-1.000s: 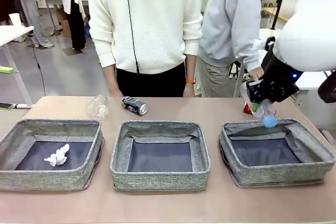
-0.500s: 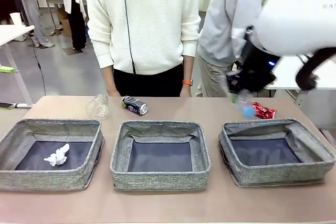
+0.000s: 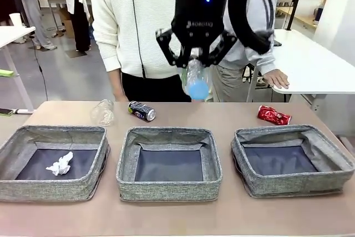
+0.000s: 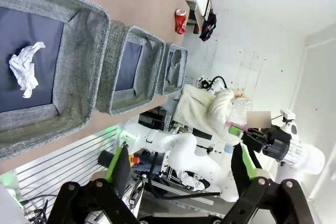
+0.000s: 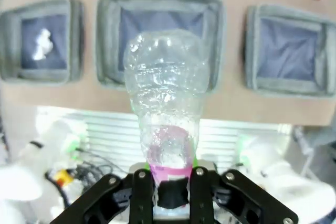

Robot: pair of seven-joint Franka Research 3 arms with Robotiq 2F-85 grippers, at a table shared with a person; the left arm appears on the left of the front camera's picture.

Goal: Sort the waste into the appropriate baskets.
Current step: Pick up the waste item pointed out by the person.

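Bottle (image 3: 197, 79) is travelling left, clamped by its neck in the right gripper (image 3: 196, 62). Having left the right basket (image 3: 294, 187), it is now hanging high on the robot's side of the middle basket (image 3: 169, 190), probably its destination. Left gripper (image 4: 179, 162) is idling, jaws spread.

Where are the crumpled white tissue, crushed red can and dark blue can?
Crumpled white tissue (image 3: 61, 165), front view: wad's middle.
Crushed red can (image 3: 273, 116), front view: body's middle.
Dark blue can (image 3: 142, 111), front view: side's middle.
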